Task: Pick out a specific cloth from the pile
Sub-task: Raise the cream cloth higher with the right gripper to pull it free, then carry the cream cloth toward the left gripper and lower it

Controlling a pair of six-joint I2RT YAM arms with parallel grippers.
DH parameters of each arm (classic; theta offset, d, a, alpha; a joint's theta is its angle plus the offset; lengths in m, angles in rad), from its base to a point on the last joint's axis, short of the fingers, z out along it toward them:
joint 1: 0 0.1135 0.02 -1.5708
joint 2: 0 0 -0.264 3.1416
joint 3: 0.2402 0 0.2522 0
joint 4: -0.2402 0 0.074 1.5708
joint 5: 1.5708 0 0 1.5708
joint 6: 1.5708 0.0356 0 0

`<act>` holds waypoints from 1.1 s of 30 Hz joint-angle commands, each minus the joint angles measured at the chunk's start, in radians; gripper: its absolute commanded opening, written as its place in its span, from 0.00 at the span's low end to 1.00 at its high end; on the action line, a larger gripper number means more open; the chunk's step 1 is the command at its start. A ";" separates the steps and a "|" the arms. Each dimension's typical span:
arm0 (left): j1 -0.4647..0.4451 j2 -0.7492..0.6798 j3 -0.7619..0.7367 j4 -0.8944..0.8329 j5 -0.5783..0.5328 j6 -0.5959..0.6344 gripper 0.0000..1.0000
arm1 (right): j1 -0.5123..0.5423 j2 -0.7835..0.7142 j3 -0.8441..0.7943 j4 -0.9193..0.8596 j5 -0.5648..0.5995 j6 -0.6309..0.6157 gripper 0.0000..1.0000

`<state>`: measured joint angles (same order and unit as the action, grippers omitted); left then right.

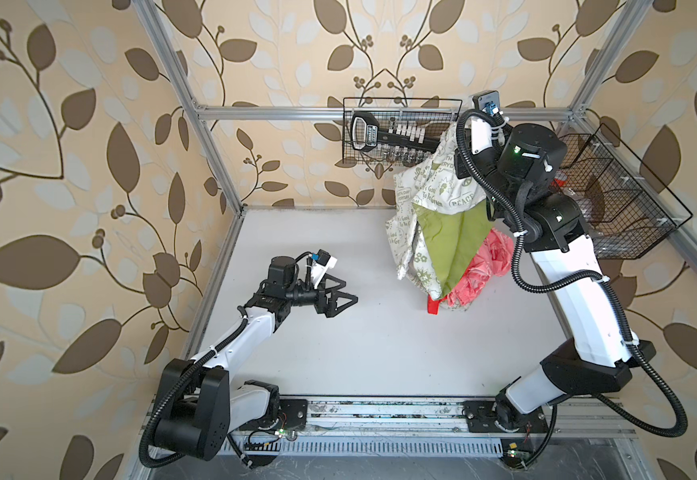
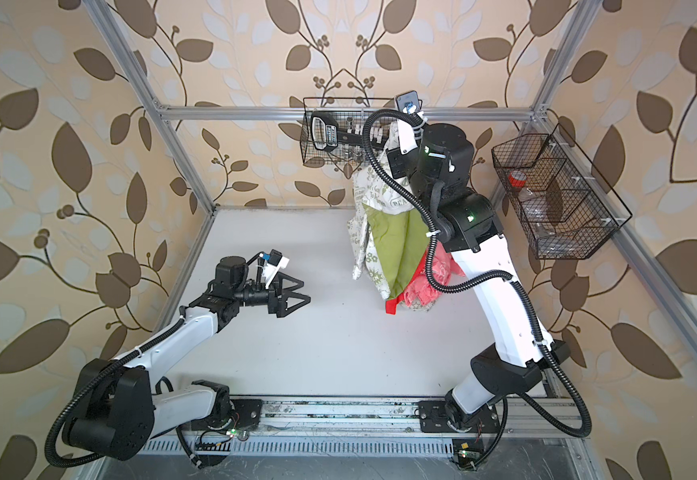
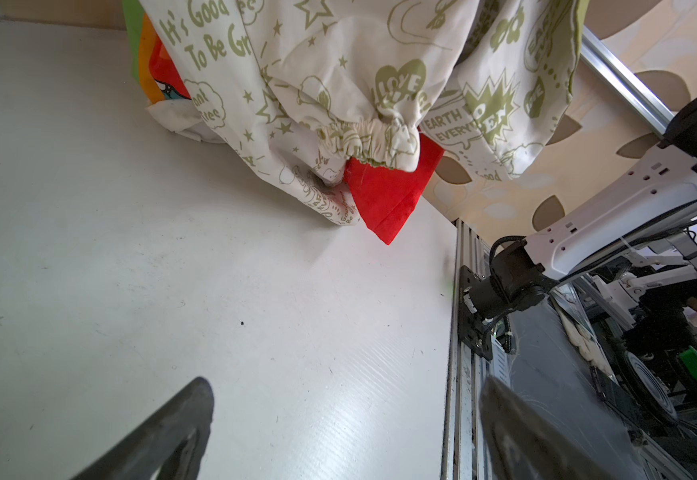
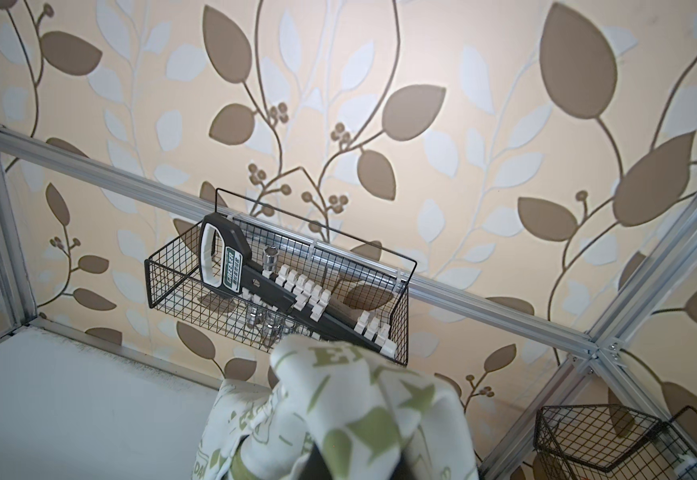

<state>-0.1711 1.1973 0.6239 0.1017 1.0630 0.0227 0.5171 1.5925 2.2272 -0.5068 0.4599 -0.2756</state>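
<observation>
Right wrist view: right gripper clamped on the cloth, held high to peel it off the pile; in the left wrist view its hem touches red cloth. Left gripper idle, jaws apart.

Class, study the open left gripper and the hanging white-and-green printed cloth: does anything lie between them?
Nothing visible does. Only bare table lies between the left gripper and the cloth. A red cloth pokes out beneath its hem, leaving the printed fabric above exposed.
</observation>
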 commanded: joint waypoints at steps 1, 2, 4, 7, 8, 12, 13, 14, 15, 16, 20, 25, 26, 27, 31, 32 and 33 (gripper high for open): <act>-0.007 -0.018 0.004 0.041 0.018 -0.003 0.99 | 0.007 -0.059 0.067 0.163 0.004 -0.010 0.00; -0.007 -0.018 0.005 0.042 0.018 -0.003 0.99 | 0.007 -0.059 0.067 0.167 -0.005 -0.004 0.00; -0.007 -0.018 0.004 0.043 0.017 -0.003 0.99 | 0.007 -0.061 0.067 0.173 -0.036 0.012 0.00; -0.007 -0.019 0.003 0.041 0.016 -0.002 0.99 | 0.007 -0.066 0.068 0.180 -0.090 0.042 0.00; -0.007 -0.021 0.002 0.042 0.016 -0.003 0.99 | 0.007 -0.068 0.069 0.186 -0.103 0.052 0.00; -0.007 -0.021 0.003 0.042 0.013 -0.003 0.99 | 0.008 -0.077 0.073 0.217 -0.136 0.072 0.00; -0.007 -0.022 0.003 0.041 0.012 -0.003 0.99 | 0.008 -0.080 0.074 0.224 -0.145 0.081 0.00; -0.007 -0.022 0.003 0.040 0.012 -0.002 0.99 | 0.008 -0.084 0.074 0.234 -0.156 0.091 0.00; -0.007 -0.024 0.003 0.041 0.010 -0.003 0.99 | 0.007 -0.088 0.073 0.242 -0.169 0.099 0.00; -0.007 -0.025 0.003 0.041 0.006 -0.003 0.99 | 0.008 -0.093 0.069 0.256 -0.185 0.110 0.00; -0.007 -0.037 -0.003 0.045 -0.007 -0.005 0.99 | 0.007 -0.109 0.060 0.298 -0.292 0.169 0.00; -0.007 -0.074 -0.010 0.058 -0.048 -0.025 0.99 | 0.008 -0.087 0.082 0.301 -0.450 0.268 0.00; -0.007 -0.089 -0.013 0.066 -0.058 -0.036 0.99 | 0.008 -0.080 0.081 0.307 -0.472 0.281 0.00; -0.007 -0.107 -0.017 0.080 -0.069 -0.051 0.99 | 0.007 -0.070 0.081 0.315 -0.496 0.293 0.00; -0.007 -0.177 -0.048 0.175 -0.101 -0.124 0.99 | 0.008 -0.010 0.102 0.346 -0.589 0.351 0.00; -0.008 -0.195 -0.051 0.183 -0.110 -0.134 0.99 | 0.007 0.013 0.122 0.350 -0.619 0.372 0.00; -0.011 -0.210 -0.053 0.184 -0.124 -0.139 0.99 | 0.007 0.039 0.142 0.353 -0.656 0.393 0.00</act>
<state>-0.1715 1.0386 0.5812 0.1963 0.9749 -0.0643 0.5175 1.5803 2.3043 -0.2752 -0.0650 0.0322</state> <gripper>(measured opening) 0.989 0.058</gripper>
